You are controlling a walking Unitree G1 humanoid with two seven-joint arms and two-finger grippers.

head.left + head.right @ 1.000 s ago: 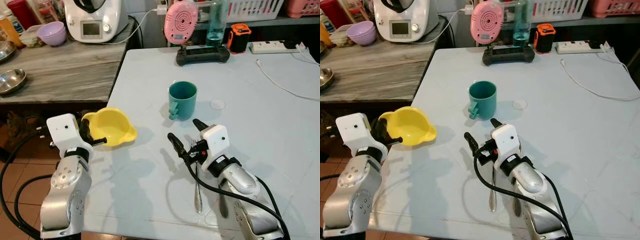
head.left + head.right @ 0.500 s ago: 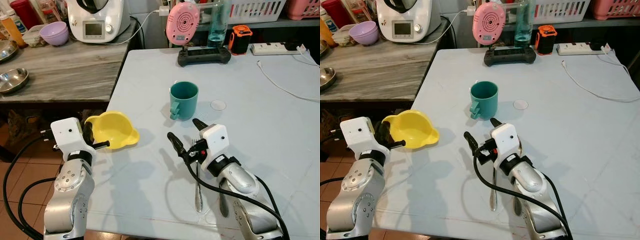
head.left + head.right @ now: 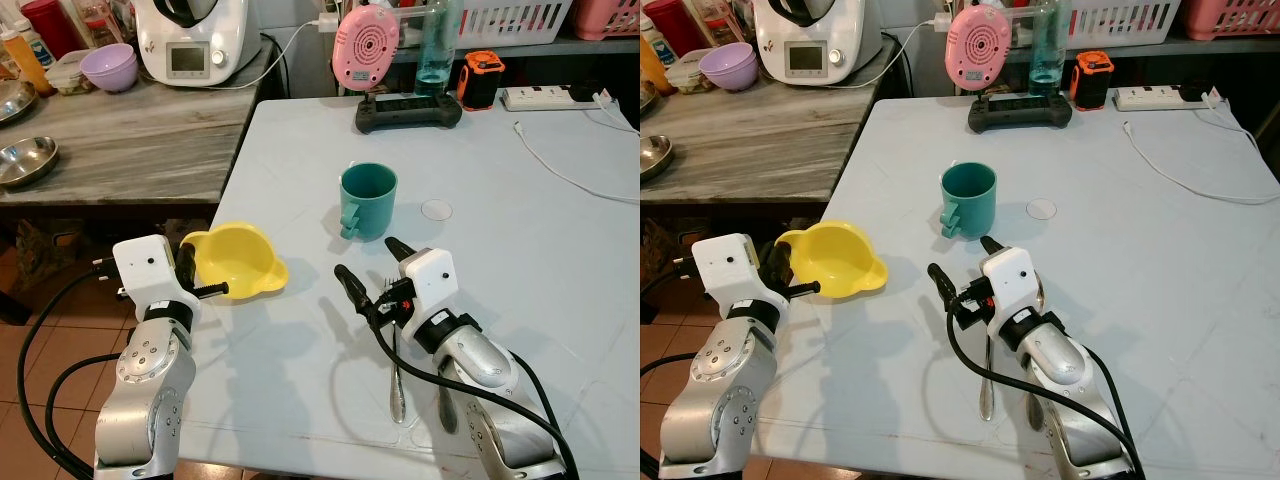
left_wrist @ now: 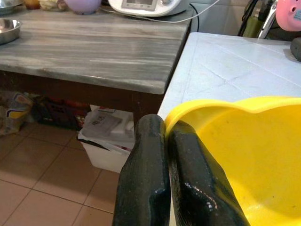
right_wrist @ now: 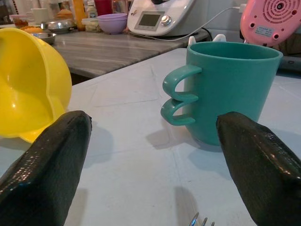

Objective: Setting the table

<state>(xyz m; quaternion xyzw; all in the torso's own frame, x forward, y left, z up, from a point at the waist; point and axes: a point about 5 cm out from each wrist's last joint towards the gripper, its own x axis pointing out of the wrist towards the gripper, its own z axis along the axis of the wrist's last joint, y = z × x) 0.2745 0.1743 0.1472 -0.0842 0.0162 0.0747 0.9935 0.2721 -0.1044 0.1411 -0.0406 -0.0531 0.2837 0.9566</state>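
The glossy yellow plastic bowl [image 3: 238,260], matt teal plastic mug [image 3: 367,199] and shiny metal fork [image 3: 397,378] sit over a smooth pale table [image 3: 520,240].

- The head views are bright and evenly lit, sharp, with no motion blur.
- Soft shadows fall toward 7 o'clock on the pale table [image 3: 520,250], so light probably comes from above, behind.
- In the wrist views the near black fingers [image 5: 44,165] look blurred; weak glare shows on them.
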